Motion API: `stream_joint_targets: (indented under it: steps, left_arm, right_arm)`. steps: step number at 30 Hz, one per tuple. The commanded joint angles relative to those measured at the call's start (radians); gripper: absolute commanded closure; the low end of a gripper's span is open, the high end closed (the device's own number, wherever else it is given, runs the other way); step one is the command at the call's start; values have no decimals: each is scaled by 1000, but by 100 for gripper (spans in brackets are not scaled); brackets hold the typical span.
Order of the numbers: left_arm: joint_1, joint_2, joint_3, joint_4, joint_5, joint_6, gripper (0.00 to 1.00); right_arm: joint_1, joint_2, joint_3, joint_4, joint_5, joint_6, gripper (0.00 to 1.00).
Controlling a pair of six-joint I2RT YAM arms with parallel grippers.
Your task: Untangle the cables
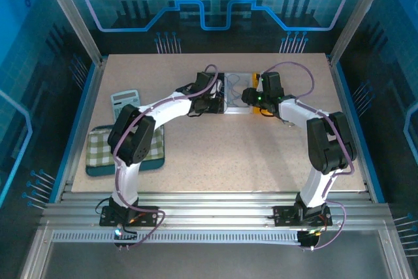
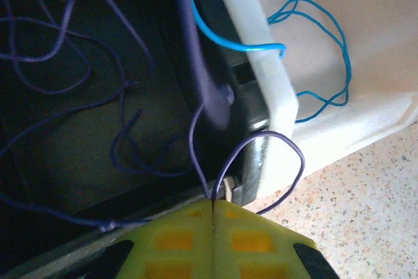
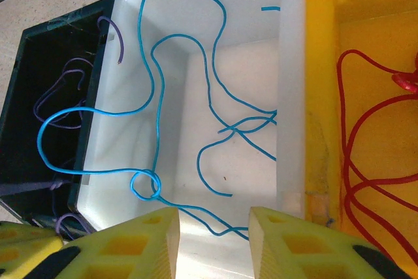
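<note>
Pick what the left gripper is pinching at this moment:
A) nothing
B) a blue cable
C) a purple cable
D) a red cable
C: in the left wrist view, the left gripper has its yellow jaws pressed together on a purple cable that loops out from between them.

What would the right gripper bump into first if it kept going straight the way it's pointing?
Probably the blue cable: a strand crosses just ahead of the open right gripper. Right behind it comes the floor of the white bin. Depth is hard to judge here.
</note>
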Motion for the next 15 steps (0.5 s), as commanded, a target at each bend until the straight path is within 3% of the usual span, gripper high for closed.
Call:
stream_joint_targets:
  steps: [1, 7, 15]
  left_arm:
    - [24, -74, -58, 108, 22, -57, 100]
    - [72, -101, -113, 199, 18, -190, 100]
    - [75, 12, 79, 21, -139, -237, 100]
  right_arm:
    - [-16, -31, -19, 10, -11, 13, 67]
    - [-16, -33, -20, 14, -11, 12, 66]
    - [-21, -46, -23, 2, -8, -5, 66]
